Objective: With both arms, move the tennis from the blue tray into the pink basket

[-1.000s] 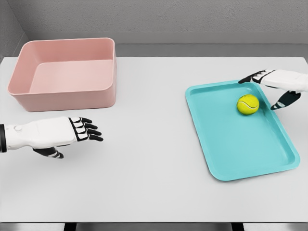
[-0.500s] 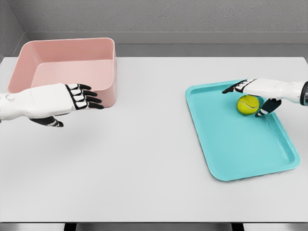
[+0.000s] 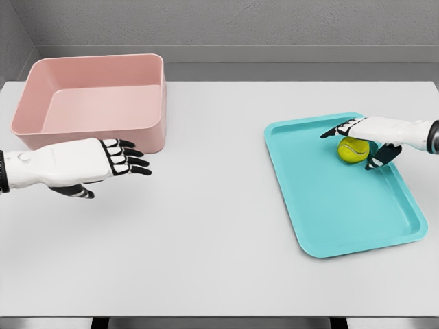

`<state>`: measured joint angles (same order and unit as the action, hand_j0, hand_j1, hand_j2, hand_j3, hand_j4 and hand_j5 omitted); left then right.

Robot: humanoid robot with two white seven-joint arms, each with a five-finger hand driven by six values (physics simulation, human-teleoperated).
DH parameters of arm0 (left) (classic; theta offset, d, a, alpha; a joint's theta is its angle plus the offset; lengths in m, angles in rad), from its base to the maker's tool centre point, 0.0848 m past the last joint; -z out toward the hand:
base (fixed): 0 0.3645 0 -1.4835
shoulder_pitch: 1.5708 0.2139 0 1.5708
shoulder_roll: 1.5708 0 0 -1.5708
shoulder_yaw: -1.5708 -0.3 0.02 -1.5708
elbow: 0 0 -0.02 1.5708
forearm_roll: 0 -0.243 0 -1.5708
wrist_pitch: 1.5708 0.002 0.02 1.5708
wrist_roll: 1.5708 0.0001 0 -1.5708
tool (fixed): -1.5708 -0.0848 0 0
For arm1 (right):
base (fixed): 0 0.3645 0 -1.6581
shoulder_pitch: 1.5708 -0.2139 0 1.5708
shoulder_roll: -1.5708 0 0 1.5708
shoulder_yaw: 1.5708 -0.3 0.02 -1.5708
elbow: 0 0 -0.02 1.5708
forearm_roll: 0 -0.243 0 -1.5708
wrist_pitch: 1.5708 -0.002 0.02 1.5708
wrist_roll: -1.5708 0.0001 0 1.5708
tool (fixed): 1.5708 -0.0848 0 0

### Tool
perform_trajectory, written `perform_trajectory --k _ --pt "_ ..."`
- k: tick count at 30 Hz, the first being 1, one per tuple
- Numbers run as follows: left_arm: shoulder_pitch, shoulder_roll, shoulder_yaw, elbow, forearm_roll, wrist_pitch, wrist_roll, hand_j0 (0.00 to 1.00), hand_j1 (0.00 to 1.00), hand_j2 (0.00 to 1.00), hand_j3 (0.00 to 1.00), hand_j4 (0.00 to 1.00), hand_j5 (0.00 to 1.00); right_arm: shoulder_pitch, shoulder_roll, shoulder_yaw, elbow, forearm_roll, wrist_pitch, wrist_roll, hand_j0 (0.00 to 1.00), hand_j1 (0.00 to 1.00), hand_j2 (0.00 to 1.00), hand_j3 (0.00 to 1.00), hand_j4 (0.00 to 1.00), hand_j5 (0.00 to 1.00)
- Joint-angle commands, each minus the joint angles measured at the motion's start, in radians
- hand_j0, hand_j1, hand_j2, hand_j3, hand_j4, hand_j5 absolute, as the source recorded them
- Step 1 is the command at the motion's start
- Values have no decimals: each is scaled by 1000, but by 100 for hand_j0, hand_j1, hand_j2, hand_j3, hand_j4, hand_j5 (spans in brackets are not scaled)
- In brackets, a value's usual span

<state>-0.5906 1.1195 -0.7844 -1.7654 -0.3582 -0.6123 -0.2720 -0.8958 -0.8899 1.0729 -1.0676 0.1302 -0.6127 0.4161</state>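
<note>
Now we are at the grasp: our right hand (image 3: 363, 137) arches over the ball (image 3: 352, 150) in the tray (image 3: 329, 219), fingers not yet clenched. Next, close. Left hand (image 3: 103, 163) hovers released beside the basket (image 3: 89, 103).

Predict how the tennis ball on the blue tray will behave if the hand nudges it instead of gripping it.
The tennis ball is round, so it would probably roll across the flat blue tray. The tray's raised rim should likely stop it. The right hand arches over it, which may limit escape.
</note>
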Motion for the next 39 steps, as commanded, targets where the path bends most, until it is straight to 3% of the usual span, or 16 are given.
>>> perform_trajectory --k 1,7,14,17,23,32,35,39 --pt "2 -18 1 0 5 1 5 100 100 100 100 100 100 0 6 -1 18 -6 2 0 96 96 96 96 96 96" --pt "18 -18 1 0 15 1 4 100 100 100 100 100 100 -2 35 -1 74 -4 2 0 95 95 95 95 95 95" --pt "28 -17 -1 1 15 1 -1 100 100 100 100 100 100 -2 52 -1 78 34 2 0 87 87 87 87 87 87" --pt "31 -10 -41 0 5 1 -18 100 100 100 100 100 100 -2 57 -1 94 37 2 0 86 86 86 86 86 86" --pt "31 -10 -42 1 2 1 -19 100 100 100 100 100 100 -3 58 -2 120 40 2 0 86 86 86 86 86 86" --pt "32 -12 -42 0 4 1 -18 100 100 100 100 100 100 -3 71 -1 121 46 2 0 69 69 69 69 69 69" --pt "32 -12 -44 1 2 1 -18 100 100 100 100 100 100 -3 71 -2 123 68 2 0 59 59 59 59 59 59" --pt "34 -13 -44 1 2 1 -18 100 100 100 100 100 100 -3 71 -2 121 72 2 0 54 54 54 54 54 54"
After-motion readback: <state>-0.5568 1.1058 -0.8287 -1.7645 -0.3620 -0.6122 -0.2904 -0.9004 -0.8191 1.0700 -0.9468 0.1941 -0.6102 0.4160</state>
